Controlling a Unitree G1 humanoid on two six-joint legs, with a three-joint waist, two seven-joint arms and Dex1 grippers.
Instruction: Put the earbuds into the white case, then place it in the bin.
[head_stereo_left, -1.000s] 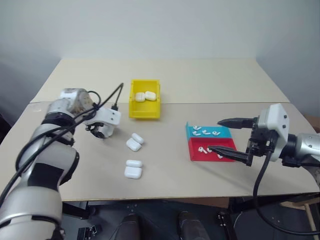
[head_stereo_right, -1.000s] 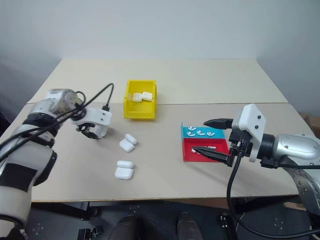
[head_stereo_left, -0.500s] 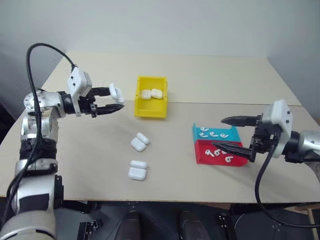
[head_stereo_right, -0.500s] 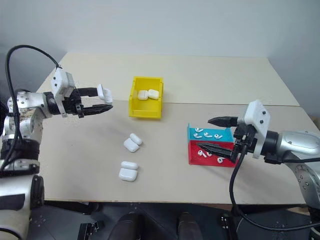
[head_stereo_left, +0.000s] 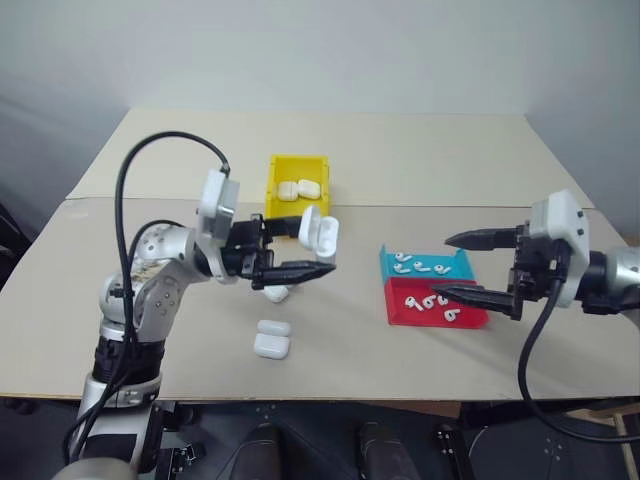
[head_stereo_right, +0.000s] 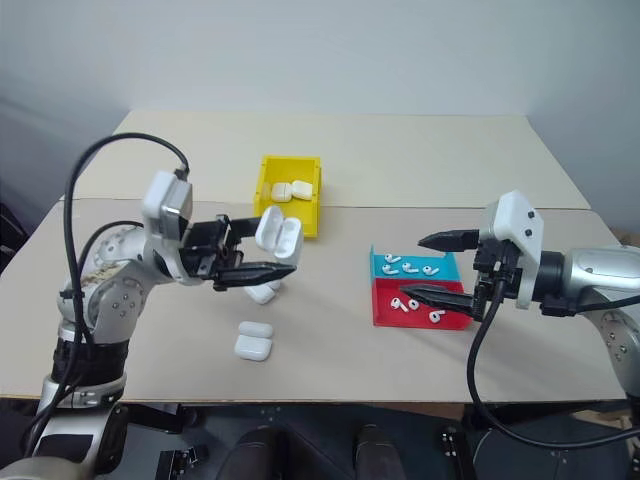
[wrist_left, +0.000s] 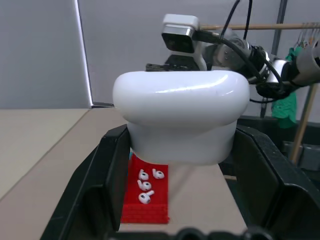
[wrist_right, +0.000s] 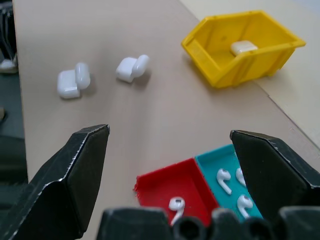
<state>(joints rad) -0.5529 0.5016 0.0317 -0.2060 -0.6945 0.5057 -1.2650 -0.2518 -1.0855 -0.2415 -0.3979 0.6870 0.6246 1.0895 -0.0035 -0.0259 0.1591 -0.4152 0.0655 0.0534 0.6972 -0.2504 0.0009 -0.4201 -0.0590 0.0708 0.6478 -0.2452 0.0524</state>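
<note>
My left gripper (head_stereo_left: 318, 250) is shut on a white case (head_stereo_left: 318, 231), held in the air over the table's middle with its lid flipped open. In the left wrist view the case (wrist_left: 180, 115) sits between both fingers (wrist_left: 112, 170). The earbuds (head_stereo_left: 405, 266) lie in a teal tray (head_stereo_left: 455, 268), and more earbuds (head_stereo_left: 428, 303) lie in a red tray (head_stereo_left: 470, 316). Over these trays my right gripper (head_stereo_left: 442, 265) hovers open, holding nothing. The yellow bin (head_stereo_left: 296, 214) stands behind the held case with two white cases inside.
Other white cases lie on the table below my left gripper: one and another nearer the front edge. The right wrist view shows the same cases (wrist_right: 72, 80) and the bin (wrist_right: 235, 70).
My left arm has lifted the white case from the table's left side and swung it right, toward the middle. The right gripper has stayed open over the trays. The camera has shifted.
</note>
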